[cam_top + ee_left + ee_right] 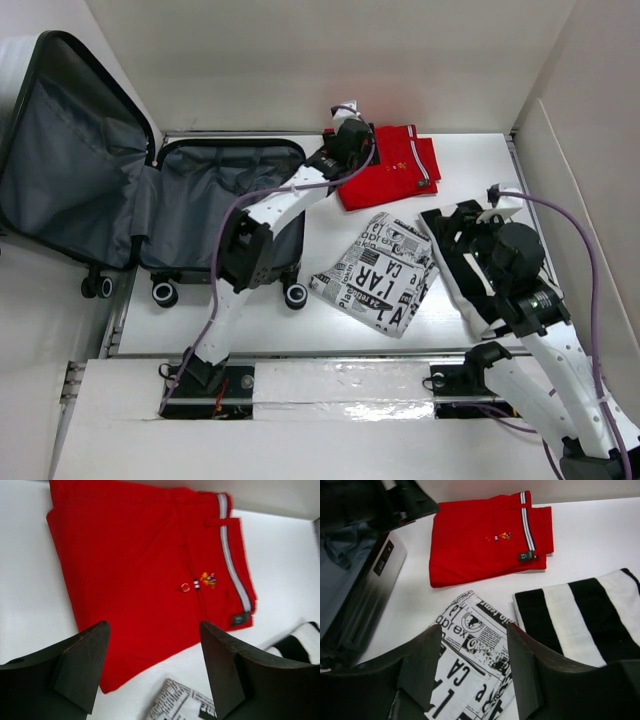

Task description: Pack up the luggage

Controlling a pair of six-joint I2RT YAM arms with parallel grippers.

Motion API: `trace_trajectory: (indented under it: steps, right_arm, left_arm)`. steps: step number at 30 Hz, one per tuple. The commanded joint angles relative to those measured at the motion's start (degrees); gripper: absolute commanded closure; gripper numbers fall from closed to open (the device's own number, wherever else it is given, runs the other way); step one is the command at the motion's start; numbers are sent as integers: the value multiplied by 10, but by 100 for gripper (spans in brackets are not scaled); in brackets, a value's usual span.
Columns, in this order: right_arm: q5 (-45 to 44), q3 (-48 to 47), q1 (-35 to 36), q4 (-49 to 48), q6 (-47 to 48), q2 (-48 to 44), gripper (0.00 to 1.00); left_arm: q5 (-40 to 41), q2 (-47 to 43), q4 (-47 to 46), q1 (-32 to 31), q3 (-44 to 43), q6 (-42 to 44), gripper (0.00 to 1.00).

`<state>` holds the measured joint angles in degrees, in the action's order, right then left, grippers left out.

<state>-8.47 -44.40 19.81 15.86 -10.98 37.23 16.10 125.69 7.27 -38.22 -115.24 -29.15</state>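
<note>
Hovering my left hand [154,635], spread wide and empty, right over the red shirt [150,555], I figured I should drop straight, pinch the folded edge, then carry it left into the open luggage [70,150].

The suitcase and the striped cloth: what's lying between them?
A folded newspaper-print cloth lies on the table between the open suitcase and the black-and-white striped cloth; the right wrist view shows it.
</note>
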Motion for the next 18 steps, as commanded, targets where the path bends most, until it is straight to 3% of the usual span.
trace_trajectory:
  steps: [1, 5, 8, 12, 18]
  right_arm:
    - [36, 8, -5, -23, -5, -4, 35]
    - [75, 12, -5, -24, -5, -3, 30]
    - [79, 12, -5, -14, -4, -7, 28]
    - [112, 20, -5, -29, 0, -9, 27]
    - [127, 13, -5, -13, -2, -25, 27]
  left_arm:
    - [16, 52, 86, 14, -88, -39, 30]
    - [38, 85, 107, 27, -111, -79, 28]
    - [82, 80, 101, 27, -79, -97, 21]
    - [75, 86, 95, 32, -51, -132, 21]
    - [69, 156, 132, 38, -130, -150, 26]
